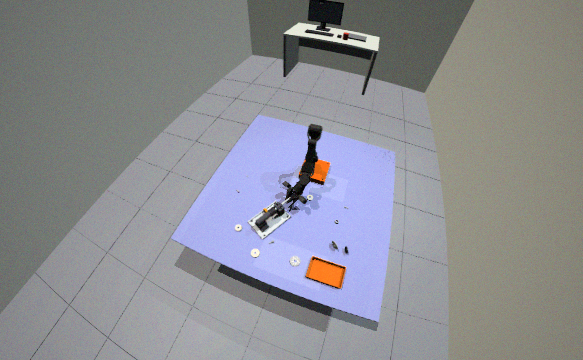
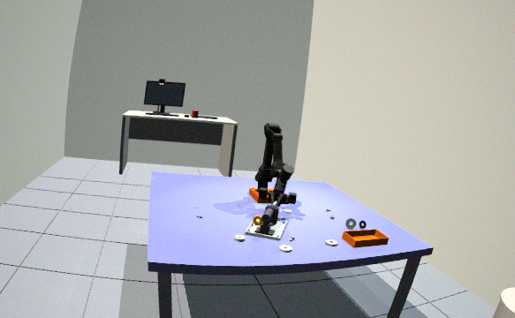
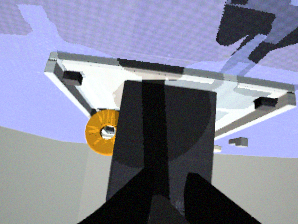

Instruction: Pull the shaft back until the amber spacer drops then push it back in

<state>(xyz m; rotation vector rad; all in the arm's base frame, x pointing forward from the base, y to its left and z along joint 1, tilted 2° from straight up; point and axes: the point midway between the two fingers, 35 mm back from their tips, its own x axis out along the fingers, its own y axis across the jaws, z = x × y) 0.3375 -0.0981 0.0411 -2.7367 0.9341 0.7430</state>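
The dark housing block [image 1: 266,219] [image 2: 268,216] [image 3: 132,125] is fixed on a white base plate [image 1: 263,234] [image 2: 253,230] [image 3: 97,82]. My gripper [image 1: 288,199] [image 2: 276,202] [image 3: 169,180] is shut on the light shaft [image 1: 284,202] [image 2: 275,204] at the block's arm-side end. In the wrist view the fingers and block hide the shaft. An amber ring [image 1: 265,210] [image 2: 256,222] [image 3: 95,132] stands on edge beside the block, at its left in the wrist view. Whether any spacer sits on the shaft is hidden or too small to tell.
An orange tray [image 1: 325,273] [image 2: 365,238] lies at the front right; another orange container [image 1: 322,171] [image 2: 257,194] is by the arm's base. Several pale rings lie around the plate, one [image 1: 310,197] close to the gripper. Two dark rings [image 2: 351,223] [image 2: 362,224] stand near the front tray.
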